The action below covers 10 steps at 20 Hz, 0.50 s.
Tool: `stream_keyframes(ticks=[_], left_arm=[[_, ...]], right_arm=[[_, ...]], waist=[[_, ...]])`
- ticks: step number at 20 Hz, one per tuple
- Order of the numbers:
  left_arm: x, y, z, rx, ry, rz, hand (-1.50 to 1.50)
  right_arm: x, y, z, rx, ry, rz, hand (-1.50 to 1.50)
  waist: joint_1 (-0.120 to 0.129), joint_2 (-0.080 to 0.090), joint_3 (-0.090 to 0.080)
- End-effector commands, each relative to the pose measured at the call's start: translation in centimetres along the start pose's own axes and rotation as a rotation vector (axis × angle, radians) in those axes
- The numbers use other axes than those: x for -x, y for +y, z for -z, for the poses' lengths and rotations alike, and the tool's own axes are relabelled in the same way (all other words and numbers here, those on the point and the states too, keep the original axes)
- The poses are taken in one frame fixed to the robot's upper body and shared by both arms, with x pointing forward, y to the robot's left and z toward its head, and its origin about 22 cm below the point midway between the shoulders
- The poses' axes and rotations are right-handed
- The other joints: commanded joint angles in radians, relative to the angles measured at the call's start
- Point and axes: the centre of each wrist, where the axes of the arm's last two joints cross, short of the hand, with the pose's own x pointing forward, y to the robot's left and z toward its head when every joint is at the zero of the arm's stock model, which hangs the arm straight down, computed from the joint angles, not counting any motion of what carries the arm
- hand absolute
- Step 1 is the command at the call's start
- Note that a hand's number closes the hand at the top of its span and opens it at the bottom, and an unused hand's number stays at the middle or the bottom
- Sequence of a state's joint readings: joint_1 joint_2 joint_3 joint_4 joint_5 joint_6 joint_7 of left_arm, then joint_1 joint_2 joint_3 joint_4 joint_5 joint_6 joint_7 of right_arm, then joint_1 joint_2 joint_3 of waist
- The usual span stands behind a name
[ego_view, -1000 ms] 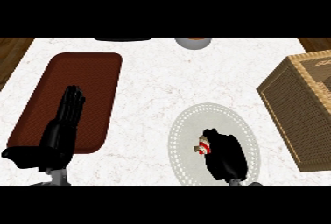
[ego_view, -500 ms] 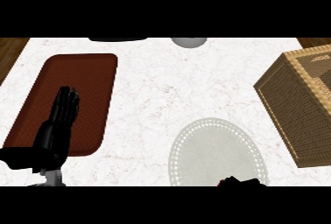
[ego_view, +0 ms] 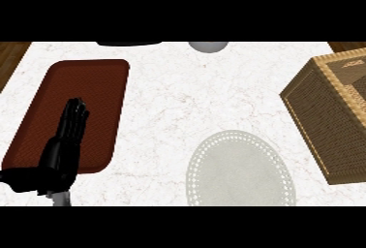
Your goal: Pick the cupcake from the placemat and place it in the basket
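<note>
A: Head view. Any labels or writing?
B: None legible.
A: Hands?
B: Left hand [ego_view: 63, 145] lies with fingers straight over the brown mat [ego_view: 85, 92], released, holding nothing. Right hand is out of view.
A: Cupcake?
B: Not visible in this view; the white lacy placemat [ego_view: 239, 169] on the marble desk [ego_view: 186, 97] is bare. Wicker basket [ego_view: 332, 111] stands at the right edge, just beside the placemat.
</note>
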State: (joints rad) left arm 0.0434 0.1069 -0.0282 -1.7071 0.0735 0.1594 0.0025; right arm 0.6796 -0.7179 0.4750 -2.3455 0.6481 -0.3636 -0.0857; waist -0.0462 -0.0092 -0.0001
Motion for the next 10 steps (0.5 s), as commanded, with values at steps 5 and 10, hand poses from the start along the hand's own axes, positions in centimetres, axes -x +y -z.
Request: stream_keyframes(ticks=[5,10], left_arm=[[-0.5,-0.9,0.2,0.014,-0.012,-0.004,0.00],[-0.5,-0.4,0.4,0.022,-0.011,0.001,0.00]], right_arm=[[-1.6,-5.1,-1.0,0.103,0.111,0.064,1.50],[1.0,-8.3,-0.5,0.155,0.177,-0.134,1.50]], waist=[[0.006,0.004,0.000],[0.018,0.006,-0.001]])
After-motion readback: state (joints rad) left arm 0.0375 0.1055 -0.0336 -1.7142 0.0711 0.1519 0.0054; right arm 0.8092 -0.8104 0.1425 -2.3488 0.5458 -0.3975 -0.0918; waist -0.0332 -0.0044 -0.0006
